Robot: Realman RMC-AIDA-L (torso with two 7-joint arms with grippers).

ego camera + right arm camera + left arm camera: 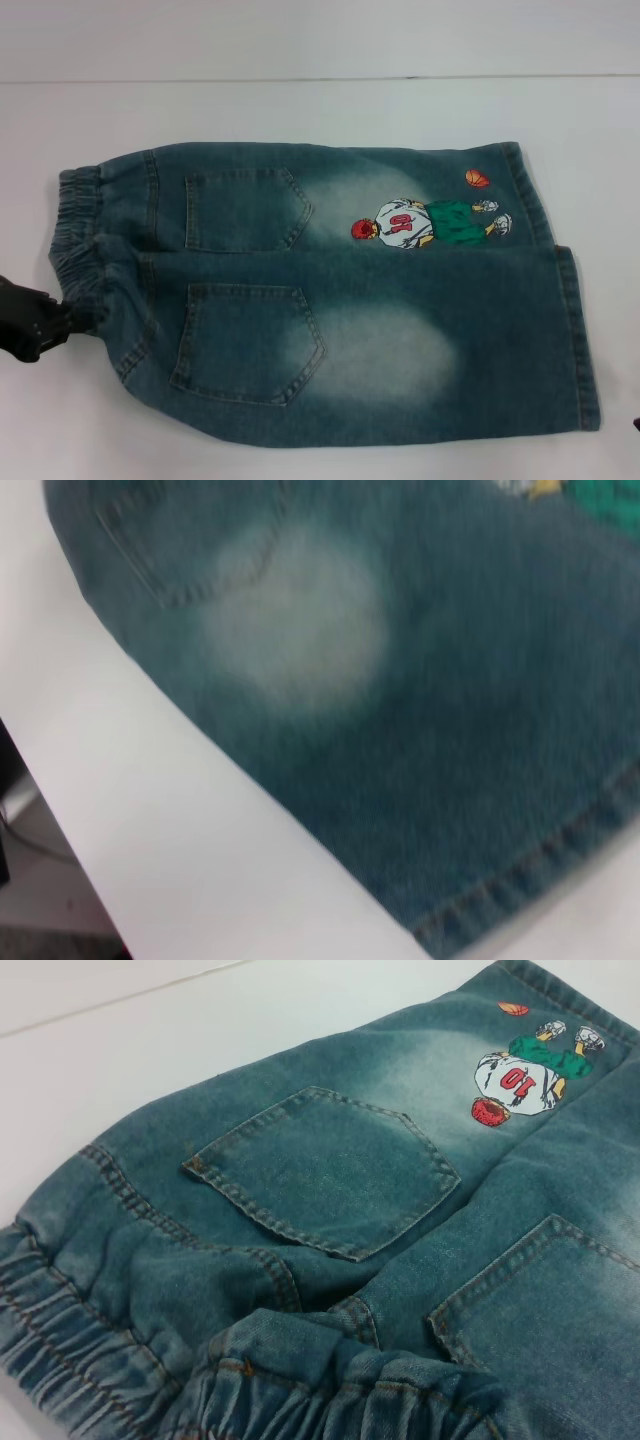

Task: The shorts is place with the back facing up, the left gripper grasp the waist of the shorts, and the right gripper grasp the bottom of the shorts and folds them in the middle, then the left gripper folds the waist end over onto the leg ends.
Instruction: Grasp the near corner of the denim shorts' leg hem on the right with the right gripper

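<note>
My left gripper [62, 318] is sitting at the near corner of the waist [80, 240], touching the ruffled elastic band and pinching the cloth, though I cannot tell how far my fingers are parted. The shorts [330, 300] are lying flat on the white table [300, 110], back side up, faded blue-green denim showing two patch pockets and pale worn patches. The waist is pointing to my left and the leg ends [575, 330] to my right, with the basketball-player print [425, 222] on the far leg. My right gripper is not showing in any view.
</note>
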